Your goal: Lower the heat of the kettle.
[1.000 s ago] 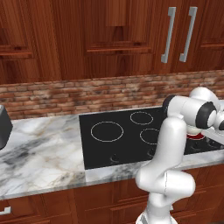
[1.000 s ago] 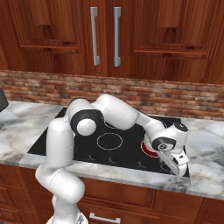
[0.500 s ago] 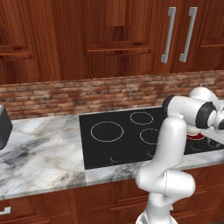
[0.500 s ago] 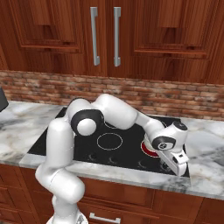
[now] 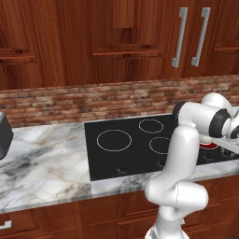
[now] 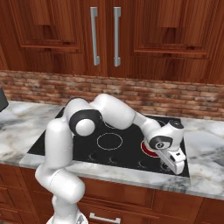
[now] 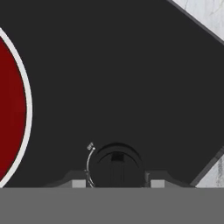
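Simulated kitchen: dark wood cabinets [image 6: 144, 39] with steel handles over a brick backsplash [image 5: 93, 100], a marble counter [image 5: 42, 163], and a black glass cooktop [image 5: 126, 158] set into it.

The gripper [image 7: 116, 183] sits right down at the cooktop's front edge, near its far right corner. In the hand view, its fingertips [image 7: 78, 183] flank a round black knob [image 7: 116, 164], one to each side. They appear slightly apart from the knob's rim, so the claw looks released rather than clenched; contact cannot be confirmed at this angle. From the right base view the hand [image 6: 173, 153] hangs over the front row of knobs.

Just beside the knob is a glowing red burner [image 7: 11, 109] with a white ring, also seen in the right base view [image 6: 151, 148]. No kettle is visible on it or elsewhere, since the arm covers much of that burner. The other burners [image 5: 114, 140] are dark.

Judged step: seating the fingers on the knob before turning it down.
- Keep the knob centred between the fingers so it doesn't slip out on rotation.
- Close firmly on its sides before rotating the wrist.
- A small dial mark [image 7: 91, 146] sits at the knob's upper left; use it to gauge rotation.
- Turn partway only: lower the heat, don't switch it off.
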